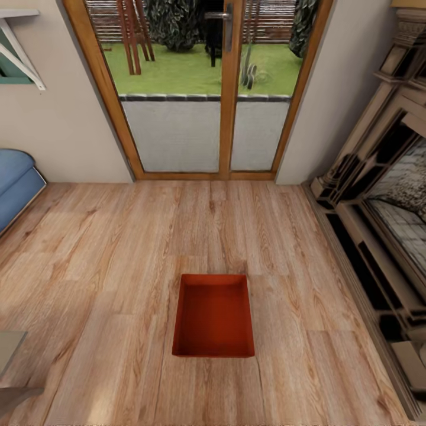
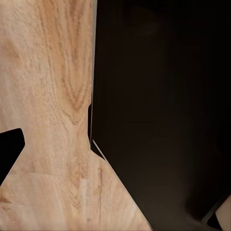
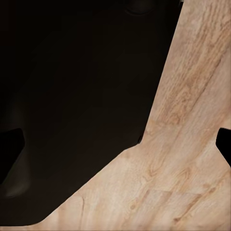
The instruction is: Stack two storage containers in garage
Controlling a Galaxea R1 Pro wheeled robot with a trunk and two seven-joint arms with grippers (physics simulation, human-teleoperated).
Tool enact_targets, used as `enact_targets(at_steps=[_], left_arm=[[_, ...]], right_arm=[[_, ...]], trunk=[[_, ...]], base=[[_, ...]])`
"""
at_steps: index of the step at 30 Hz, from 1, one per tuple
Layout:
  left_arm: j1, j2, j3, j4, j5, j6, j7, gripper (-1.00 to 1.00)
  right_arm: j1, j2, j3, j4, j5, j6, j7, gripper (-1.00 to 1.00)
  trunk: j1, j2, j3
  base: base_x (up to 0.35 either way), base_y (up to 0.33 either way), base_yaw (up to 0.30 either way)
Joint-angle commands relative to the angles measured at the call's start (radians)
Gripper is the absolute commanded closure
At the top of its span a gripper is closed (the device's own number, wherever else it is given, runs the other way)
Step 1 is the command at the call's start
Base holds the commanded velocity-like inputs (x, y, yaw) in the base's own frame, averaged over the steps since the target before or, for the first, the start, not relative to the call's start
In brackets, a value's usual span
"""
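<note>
Light wood plank floor [image 1: 106, 266] carried pretty much everything here. One orange-red storage container [image 1: 213, 316] sat flat on it, open side up, well apart from the blue sofa [image 1: 15, 180] and the fireplace [image 1: 378, 236].

No readable txt or labels anywhere.

Loads of open floor around the bin

The orange-red storage container [image 1: 213, 316] sits alone on the wood plank floor [image 1: 118, 248], bare boards on all four sides. The fireplace [image 1: 378, 213] crowds the right edge, the blue sofa [image 1: 15, 180] pokes in at far left, and the glass door [image 1: 204, 94] closes off the far side.
</note>
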Motion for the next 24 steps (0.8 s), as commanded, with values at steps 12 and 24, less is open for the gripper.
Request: enact_targets(at_steps=[12,24], left_arm=[[-0.001,0.0,-0.001,0.001,0.01,-0.003,0.0,-1.0],[0.0,0.0,-0.001,0.001,0.01,-0.003,0.0,-1.0]], right_arm=[[-0.001,0.001,0.008,0.003,-0.008,-0.005,-0.001,-1.0],[-0.001,0.001,0.008,0.003,-0.008,-0.005,-0.001,-1.0]], trunk=[[0.0,0.0,-0.019],[0.0,0.0,-0.038]], base=[[0.0,0.0,0.0],[0.0,0.0,0.0]])
